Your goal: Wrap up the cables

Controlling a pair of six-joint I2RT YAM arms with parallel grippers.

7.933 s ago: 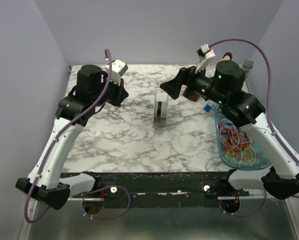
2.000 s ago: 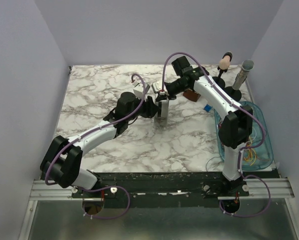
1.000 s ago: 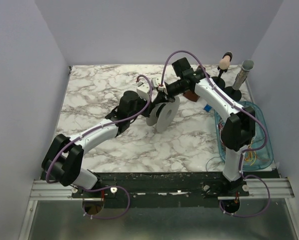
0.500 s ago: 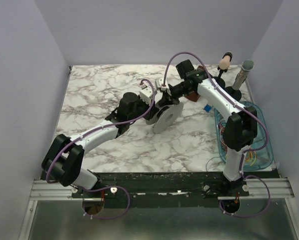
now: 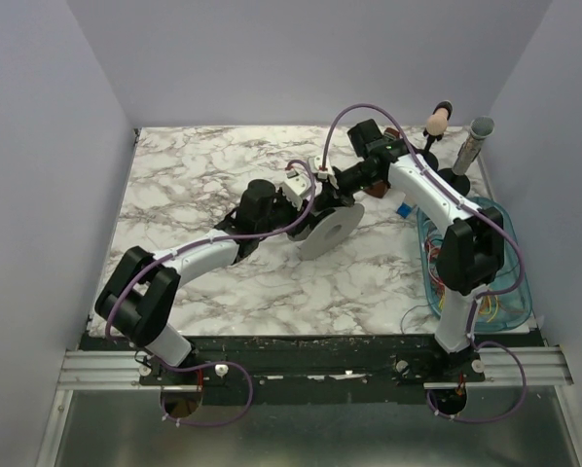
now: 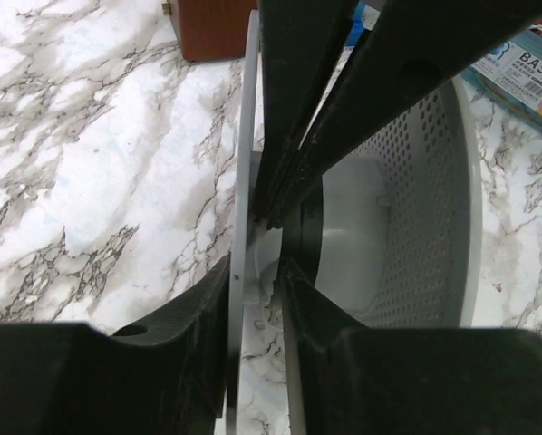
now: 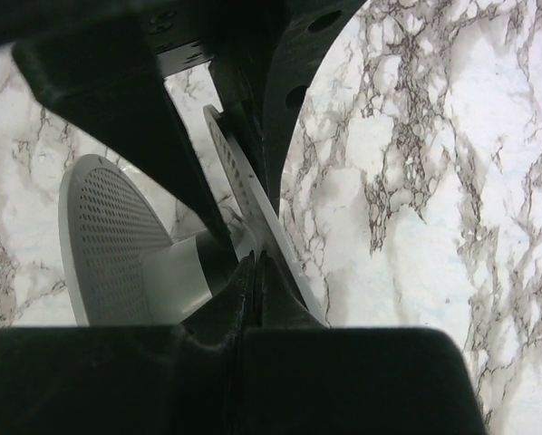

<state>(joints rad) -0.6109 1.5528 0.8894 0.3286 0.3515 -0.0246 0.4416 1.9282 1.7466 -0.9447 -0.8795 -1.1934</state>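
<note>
We see the left gripper (image 6: 256, 276) parted, straddling a flange of the grey spool (image 6: 416, 199). Our right gripper (image 7: 254, 265) is shut between that spool's flanges.

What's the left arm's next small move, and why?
Probably close the left fingers on the flange of the spool. They stand open astride it, while the right fingers are shut beside the flange, so they don't hold the spool. The cables lie in the bin, unwrapped.

grey spool (image 5: 328, 229), marbled table (image 5: 194, 175), cables (image 5: 486, 309) (red, yellow)
</note>
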